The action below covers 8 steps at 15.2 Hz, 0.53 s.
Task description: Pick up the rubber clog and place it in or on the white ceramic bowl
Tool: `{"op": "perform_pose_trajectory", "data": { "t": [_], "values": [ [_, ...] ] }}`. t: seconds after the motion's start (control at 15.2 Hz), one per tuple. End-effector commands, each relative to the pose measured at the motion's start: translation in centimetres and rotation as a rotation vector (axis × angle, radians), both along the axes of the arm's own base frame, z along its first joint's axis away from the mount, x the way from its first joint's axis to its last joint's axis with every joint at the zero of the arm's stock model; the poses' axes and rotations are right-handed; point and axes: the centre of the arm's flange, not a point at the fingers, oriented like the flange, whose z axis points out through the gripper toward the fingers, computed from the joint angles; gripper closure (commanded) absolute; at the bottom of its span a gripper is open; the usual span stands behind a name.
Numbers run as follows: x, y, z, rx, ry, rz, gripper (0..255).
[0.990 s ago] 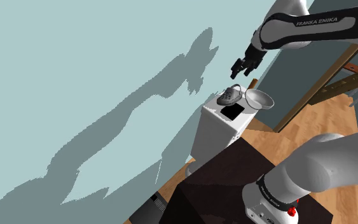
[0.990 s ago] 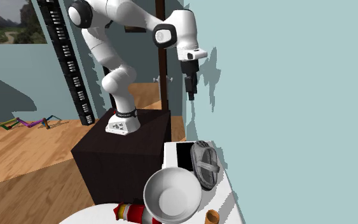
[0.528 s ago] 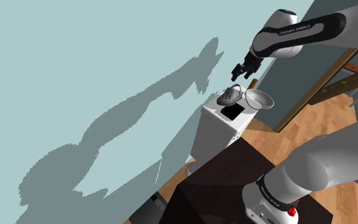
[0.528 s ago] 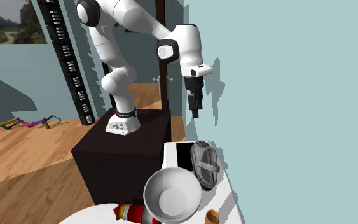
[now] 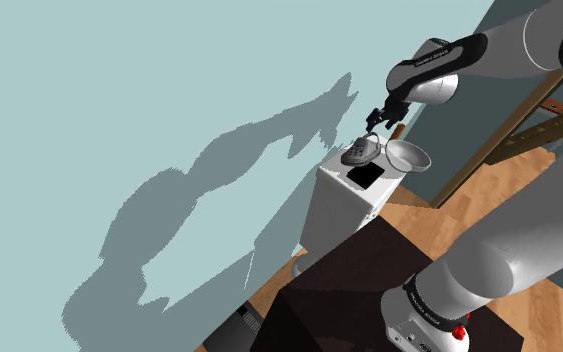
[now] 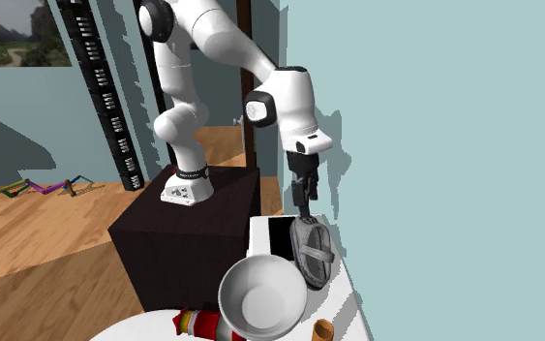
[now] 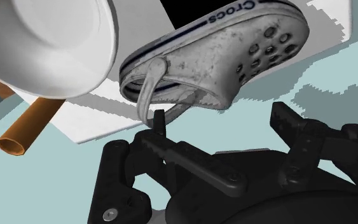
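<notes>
My tool hangs just above the clog and is not touching it. Its two fingers stand wide apart, and there is nothing between them. I think they are spread like that so the shoe can fit between them when I go down.

The clog is a worn, grey-white shoe with small holes on top. It lies on the white table, just beside the bowl. I cannot tell if the two touch. The shoe sits on its sole with its top facing up. That is good for me, because I can come from above and squeeze its two long sides. Its heel strap is at the end nearest the bowl, and its toe points away from the bowl.

The bowl is white and sits with its open side up, so I think a shoe can just be set inside. It is so close that the carry should be short.

A brown tube lies right by the bowl too. I should take care not to bump it. A flat black patch shows on the table near the bowl, next to the clog.
</notes>
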Motion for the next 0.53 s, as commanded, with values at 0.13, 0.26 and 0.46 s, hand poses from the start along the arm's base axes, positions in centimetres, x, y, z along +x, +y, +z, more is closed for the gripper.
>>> {"op": "perform_pose_trajectory", "data": {
  "t": [0.13, 0.26, 0.46],
  "values": [
    [0.7, -4.4, -2.6, -0.013, -0.014, -0.035, 0],
    [1.1, -6.6, -3.8, -0.019, -0.021, -0.052, 0],
    [1.4, -7.5, -5.2, -0.020, -0.023, -0.058, 0]
  ]
}}
